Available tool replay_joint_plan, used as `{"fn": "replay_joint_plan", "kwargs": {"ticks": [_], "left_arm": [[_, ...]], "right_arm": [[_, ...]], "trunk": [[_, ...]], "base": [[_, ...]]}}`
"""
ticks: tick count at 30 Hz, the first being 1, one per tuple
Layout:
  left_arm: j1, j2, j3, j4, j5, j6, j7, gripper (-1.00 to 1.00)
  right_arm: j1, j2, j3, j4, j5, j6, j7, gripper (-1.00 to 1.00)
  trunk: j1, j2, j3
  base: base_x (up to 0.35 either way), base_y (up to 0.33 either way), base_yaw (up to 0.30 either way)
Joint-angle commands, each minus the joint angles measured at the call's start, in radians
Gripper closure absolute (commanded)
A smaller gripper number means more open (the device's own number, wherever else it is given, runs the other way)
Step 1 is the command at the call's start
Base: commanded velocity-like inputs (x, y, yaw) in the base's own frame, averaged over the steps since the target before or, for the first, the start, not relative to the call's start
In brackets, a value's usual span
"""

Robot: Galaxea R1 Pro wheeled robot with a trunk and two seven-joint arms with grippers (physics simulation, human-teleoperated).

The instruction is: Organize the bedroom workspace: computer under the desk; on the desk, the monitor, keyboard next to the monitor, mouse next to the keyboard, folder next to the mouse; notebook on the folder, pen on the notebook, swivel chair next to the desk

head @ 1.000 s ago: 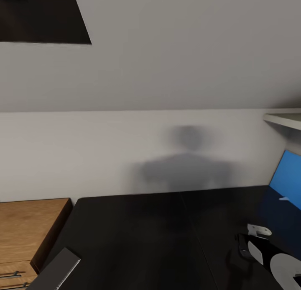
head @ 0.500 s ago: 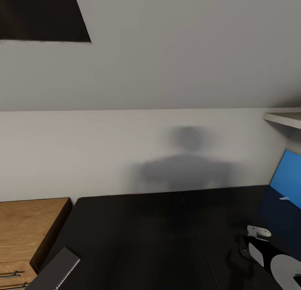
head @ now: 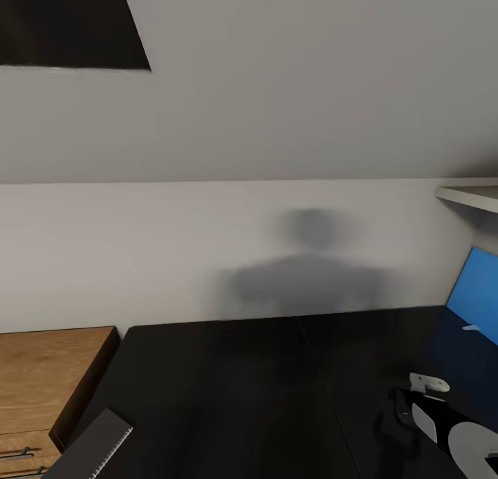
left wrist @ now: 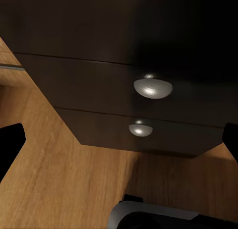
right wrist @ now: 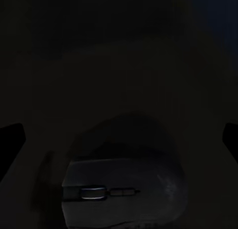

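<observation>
The desk (head: pixel 228 389) spreads its black top across the lower head view. My right gripper (head: pixel 404 415) hovers low over the desk's right part, near the blue back panel (head: pixel 477 292). In the right wrist view the same gripper (right wrist: pixel 119 140) is open, its dark fingertips (right wrist: pixel 11 140) far apart. A pale grey mouse (right wrist: pixel 119 189) with a scroll wheel lies on the desk between them, close to the palm. My left gripper (left wrist: pixel 119 140) is open below desk height, facing the black drawer pedestal (left wrist: pixel 124 85) and its round silver knobs. A grey flat slab (head: pixel 90 451) with pale edge marks shows at the lower left; I cannot tell what it is.
A light wooden drawer cabinet (head: pixel 48 375) stands against the desk's left end. A white wall rises behind the desk, with a dark opening (head: pixel 69 23) at the upper left and a white shelf (head: pixel 470 197) at the right. Wooden floor (left wrist: pixel 59 179) lies beneath the pedestal.
Almost nothing: the head view has shifted by a few pixels and the right gripper sits a touch lower over the desk.
</observation>
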Motion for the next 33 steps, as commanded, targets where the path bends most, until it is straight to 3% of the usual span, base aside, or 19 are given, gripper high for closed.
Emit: {"fn": "replay_joint_plan", "kwargs": {"ticks": [1, 11, 17, 33], "left_arm": [[0.0, 0.0, -0.002, -0.002, 0.011, 0.0, -0.009, -1.0], [0.0, -0.045, -0.001, -0.003, 0.015, 0.001, -0.009, -1.0], [0.0, -0.051, -0.001, -0.003, 0.015, 0.001, -0.009, -1.0], [0.0, -0.052, 0.0, -0.003, 0.015, 0.001, -0.009, -1.0]], "right_arm": [[0.0, 0.0, 0.009, 0.0, -0.009, 0.003, -0.004, -1.0], [-0.051, 0.015, 0.01, 0.012, -0.007, 0.033, -0.007, -1.0], [-0.081, 0.022, 0.01, 0.022, -0.007, 0.046, -0.007, -1.0], [-0.081, 0.023, 0.01, 0.03, -0.006, 0.048, -0.007, -1.0]], "trunk": [[0.0, -0.001, -0.001], [0.0, -0.001, -0.001], [0.0, -0.001, -0.001], [0.0, -0.001, -0.001]], "base": [[0.0, 0.0, 0.0], [0.0, 0.0, 0.0], [0.0, 0.0, 0.0], [0.0, 0.0, 0.0]]}}
